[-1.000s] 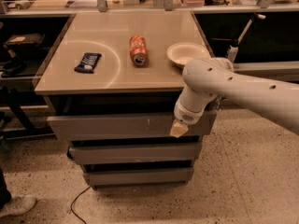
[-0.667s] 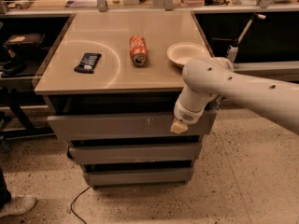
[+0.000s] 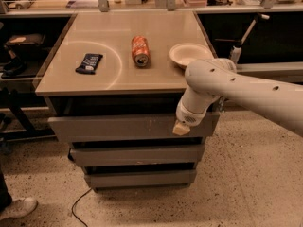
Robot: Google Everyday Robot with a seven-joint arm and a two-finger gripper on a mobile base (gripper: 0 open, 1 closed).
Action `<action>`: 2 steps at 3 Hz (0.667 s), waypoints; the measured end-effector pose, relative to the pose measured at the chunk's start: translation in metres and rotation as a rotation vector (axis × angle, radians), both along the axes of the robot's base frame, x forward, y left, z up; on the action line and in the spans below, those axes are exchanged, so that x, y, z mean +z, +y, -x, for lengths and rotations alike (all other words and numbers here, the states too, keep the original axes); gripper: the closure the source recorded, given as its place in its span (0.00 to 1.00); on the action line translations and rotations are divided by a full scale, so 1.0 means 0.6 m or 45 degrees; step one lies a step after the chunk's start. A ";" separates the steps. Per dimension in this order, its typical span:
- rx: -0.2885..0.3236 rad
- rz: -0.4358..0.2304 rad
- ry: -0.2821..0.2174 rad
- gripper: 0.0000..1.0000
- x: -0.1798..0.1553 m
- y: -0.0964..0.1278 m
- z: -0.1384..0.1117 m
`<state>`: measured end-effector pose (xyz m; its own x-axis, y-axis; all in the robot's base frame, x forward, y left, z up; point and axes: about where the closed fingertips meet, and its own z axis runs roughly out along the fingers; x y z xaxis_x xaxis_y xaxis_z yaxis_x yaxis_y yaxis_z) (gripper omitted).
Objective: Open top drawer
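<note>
1. Reading labels first: the orange can lies on its side on the tabletop, open end toward the camera. Its print is too small to read. The dark snack packet carries pale lettering, which is also not legible.
2. A pale bowl sits near the tabletop's right edge, and its near rim is partly covered by the robot arm. Can, packet and bowl are well apart from one another, and all sit back from the front edge.
3. The top drawer lies directly under the tabletop, with a dark gap between the two. Its grey front is the widest of the three and has small white scuffs right of centre. Below it are the middle drawer front and the bottom drawer front, each narrower.
4. Room for moving: speckled floor lies in front of and to the right of the cabinet. A thin cable trails on the floor by the lower left corner. A white shoe is at the frame's lower left.
5. The gripper is at the right part of the top drawer's front, with one tan tip against the grey face toward its lower edge. Whether the gripper is spread or closed cannot be told, because the wrist housing hides the rest.
</note>
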<state>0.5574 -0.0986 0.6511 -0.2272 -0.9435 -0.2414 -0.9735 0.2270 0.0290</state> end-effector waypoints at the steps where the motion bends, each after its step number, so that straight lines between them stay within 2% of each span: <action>1: 0.000 0.000 0.000 1.00 0.013 0.000 0.000; 2: 0.000 0.000 0.000 1.00 0.022 0.000 0.000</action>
<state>0.5573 -0.0986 0.6642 -0.2273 -0.9434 -0.2415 -0.9734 0.2271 0.0290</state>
